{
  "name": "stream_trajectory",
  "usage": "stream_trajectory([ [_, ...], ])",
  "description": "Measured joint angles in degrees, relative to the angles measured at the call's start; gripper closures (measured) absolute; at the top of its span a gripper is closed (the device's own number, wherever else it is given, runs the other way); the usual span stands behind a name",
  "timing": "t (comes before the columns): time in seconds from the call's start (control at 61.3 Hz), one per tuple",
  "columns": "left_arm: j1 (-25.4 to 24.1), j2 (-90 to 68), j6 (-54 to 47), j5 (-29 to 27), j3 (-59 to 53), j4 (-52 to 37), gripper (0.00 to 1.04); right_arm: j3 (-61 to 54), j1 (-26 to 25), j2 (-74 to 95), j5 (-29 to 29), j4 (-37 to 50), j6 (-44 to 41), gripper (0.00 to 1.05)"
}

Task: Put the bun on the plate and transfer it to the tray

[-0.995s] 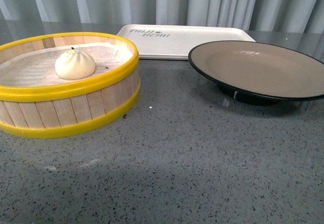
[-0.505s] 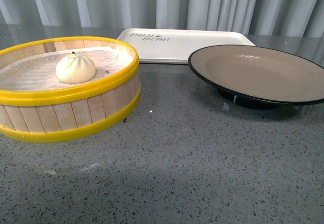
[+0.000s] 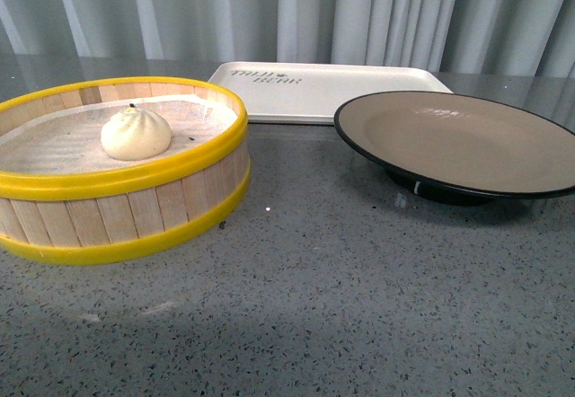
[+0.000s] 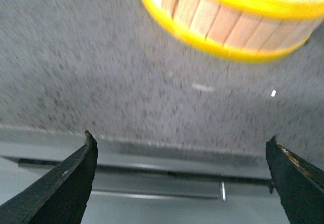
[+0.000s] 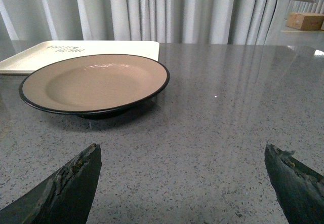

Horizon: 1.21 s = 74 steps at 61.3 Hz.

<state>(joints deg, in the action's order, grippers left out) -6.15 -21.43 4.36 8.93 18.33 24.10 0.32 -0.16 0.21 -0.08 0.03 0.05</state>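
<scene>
The white pleated bun point(image 3: 136, 133) sits inside the yellow-rimmed wooden steamer basket point(image 3: 135, 204) at the left of the front view. The beige plate point(image 3: 463, 139) with a black rim stands at the right; it also shows in the right wrist view point(image 5: 93, 82). The cream-white tray point(image 3: 328, 89) with dark lettering lies behind them, and its corner shows in the right wrist view point(image 5: 76, 51). Neither arm shows in the front view. My left gripper point(image 4: 181, 140) is open and empty over the table's front edge, short of the basket point(image 4: 228, 26). My right gripper point(image 5: 182, 150) is open and empty, short of the plate.
The grey speckled tabletop point(image 3: 341, 298) spreads in front of the basket and plate. Grey curtains point(image 3: 359, 11) hang behind the table. The table's front edge point(image 4: 167, 150) runs between my left fingers. A brown box point(image 5: 306, 20) stands far off beyond the table.
The front view has tilted a little: basket, plate and tray all sit slightly lower in the picture than a second ago. Nothing on the table has moved.
</scene>
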Motion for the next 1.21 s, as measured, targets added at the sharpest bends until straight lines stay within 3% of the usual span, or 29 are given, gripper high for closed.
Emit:
stream_trajectory([
  [0.098, -1.05, -3.48, 0.11, 0.15, 3.98, -4.15, 0.07, 0.00, 0.00, 0.00, 0.00, 0.00, 0.00, 0.08],
  [0.196, 1.81, -9.14, 0.61, -2.84, 6.75, -9.16, 0.07, 0.00, 0.00, 0.00, 0.02, 0.00, 0.00, 0.08],
  [0.375, 11.32, -20.52, 1.42, -9.20, 14.08, -17.35, 0.07, 0.00, 0.00, 0.00, 0.00, 0.00, 0.00, 0.08],
  [0.489, 20.09, -32.09, 0.87, -13.14, 22.12, -22.08, 0.07, 0.00, 0.00, 0.00, 0.02, 0.00, 0.00, 0.08],
  [0.603, 24.30, -40.79, -0.44, -14.78, 28.81, -23.15, 0.07, 0.00, 0.00, 0.00, 0.00, 0.00, 0.00, 0.08],
  [0.832, 28.06, -56.02, -4.55, -17.62, 39.56, -22.10, 0.07, 0.00, 0.00, 0.00, 0.00, 0.00, 0.00, 0.08],
  [1.207, 27.04, -67.71, -7.52, -20.55, 46.14, -19.67, 0.07, 0.00, 0.00, 0.00, 0.00, 0.00, 0.00, 0.08],
])
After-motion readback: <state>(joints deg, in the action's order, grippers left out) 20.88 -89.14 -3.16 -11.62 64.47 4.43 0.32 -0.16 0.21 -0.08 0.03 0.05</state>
